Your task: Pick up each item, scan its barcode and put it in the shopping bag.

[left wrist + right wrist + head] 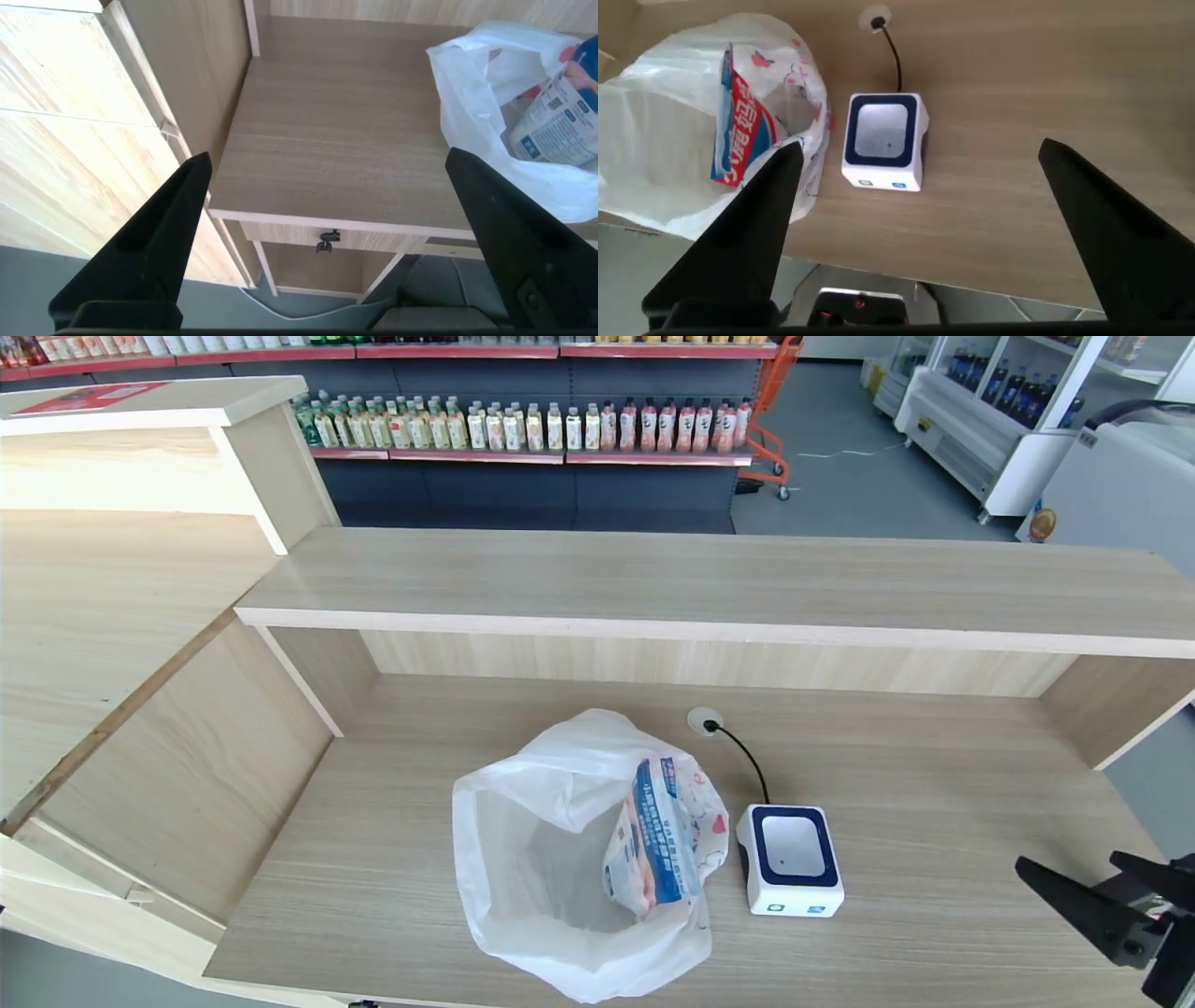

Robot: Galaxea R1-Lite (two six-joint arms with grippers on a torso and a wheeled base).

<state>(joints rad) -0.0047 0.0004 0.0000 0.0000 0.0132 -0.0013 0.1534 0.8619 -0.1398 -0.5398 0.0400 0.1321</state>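
Head view: high, facing forward-down over counter [934, 784]. Both wrist views: off counter's near edge, sharing shopping bag [467, 93].

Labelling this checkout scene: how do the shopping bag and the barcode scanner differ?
The shopping bag is a soft, crumpled, translucent white sack; the barcode scanner is a rigid white box with a dark blue frame on top. The bag lies open with a packet inside; the scanner trails a black cable. Both sit on the wooden counter.
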